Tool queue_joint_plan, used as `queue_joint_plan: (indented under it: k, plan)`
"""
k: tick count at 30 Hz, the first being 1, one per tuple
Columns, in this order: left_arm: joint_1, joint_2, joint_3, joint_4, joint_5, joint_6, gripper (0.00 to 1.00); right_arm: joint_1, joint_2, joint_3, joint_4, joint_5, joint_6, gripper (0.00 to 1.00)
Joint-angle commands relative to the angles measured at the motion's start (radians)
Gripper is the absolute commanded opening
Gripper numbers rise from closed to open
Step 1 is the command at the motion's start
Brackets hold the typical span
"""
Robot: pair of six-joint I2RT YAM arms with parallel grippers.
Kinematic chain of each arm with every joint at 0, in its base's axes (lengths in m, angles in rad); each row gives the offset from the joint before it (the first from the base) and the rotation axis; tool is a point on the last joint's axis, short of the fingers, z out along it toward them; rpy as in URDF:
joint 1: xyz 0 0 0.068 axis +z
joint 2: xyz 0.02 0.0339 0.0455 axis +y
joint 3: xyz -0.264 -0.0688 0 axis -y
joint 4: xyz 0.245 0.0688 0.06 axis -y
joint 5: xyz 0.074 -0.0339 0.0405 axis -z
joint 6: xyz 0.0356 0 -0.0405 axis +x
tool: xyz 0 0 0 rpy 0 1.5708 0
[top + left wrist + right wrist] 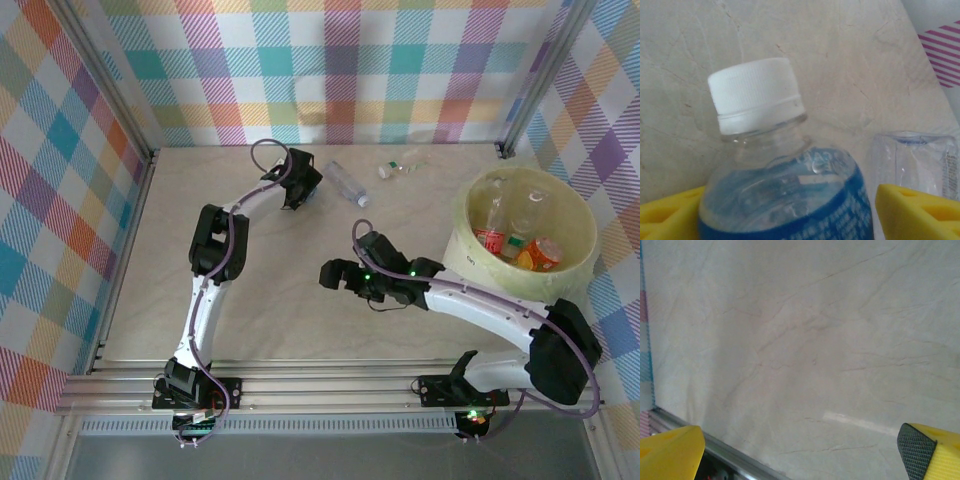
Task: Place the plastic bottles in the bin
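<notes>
— Where is the left gripper (302, 192)?
— At the far middle of the pale marbled table (270, 300). Its yellow fingers (917, 212) sit either side of a small clear plastic blue-labelled bottle (785, 200).
— Gripping it?
— That I can't make out. The fingers stand fairly wide, either side of the bottle's labelled body, but contact isn't clear.
— Which way does it point?
— In the left wrist view its long axis runs up the picture, leaning slightly left. The white ribbed cap (755, 95) is at the far end, away from the wrist.
— And the others?
— A long clear plastic bottle (347, 183) lies just right of that gripper. Its axis is diagonal, with the white cap toward the near right and the base toward the far left. A smaller clear bottle (397, 167) lies near the far wall, roughly crosswise, cap end left.
— The bin?
— The large round pale yellow-green plastic bin (462, 245) stands at the right, well apart from those. Several bottles are inside. A red-labelled bottle (490, 236) is roughly upright, with an orange-labelled bottle (545, 253) to its right.
— The right gripper (333, 272)?
— It is over bare table near the middle, jaws spread wide with nothing between them.
</notes>
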Motion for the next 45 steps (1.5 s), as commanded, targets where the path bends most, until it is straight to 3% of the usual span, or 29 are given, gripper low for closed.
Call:
queue_joint_plan:
  k: [1,4,10,16,21,30,35,36,40,45]
  plan:
    - [0.01,0.038,0.019,0.032,0.024,-0.014,0.74,0.019,-0.055,-0.042,0.177,-0.026,-0.001,1.0]
    - [0.01,0.038,0.017,0.043,0.026,-0.009,0.69,0.019,-0.096,-0.117,0.303,-0.06,0.003,1.0]
    - [0.01,-0.009,-0.004,0.062,0.047,0.05,0.6,0.019,-0.2,-0.212,0.298,0.011,0.098,1.0]
    - [0.01,-0.147,-0.147,0.131,0.038,0.09,0.6,0.032,-0.153,-0.144,0.211,0.023,0.046,1.0]
    - [0.01,-0.307,-0.327,0.209,0.047,0.098,0.6,0.034,-0.138,-0.082,0.225,-0.001,-0.073,1.0]
    - [0.003,-0.622,-0.627,0.242,0.075,0.109,0.59,0.034,-0.172,0.069,0.219,0.196,-0.497,1.0]
    - [-0.008,-0.808,-0.769,0.311,0.191,0.125,0.6,0.034,-0.13,0.147,0.241,0.248,-0.667,1.0]
    - [-0.01,-0.844,-0.787,0.318,0.22,0.13,0.6,0.031,-0.12,0.157,0.243,0.271,-0.621,1.0]
    - [-0.019,-0.971,-0.854,0.349,0.31,0.135,0.6,-0.061,-0.065,0.204,0.26,0.055,-0.454,1.0]
    - [-0.038,-1.086,-0.89,0.386,0.383,0.131,0.6,-0.088,0.007,0.285,0.242,-0.01,-0.415,1.0]
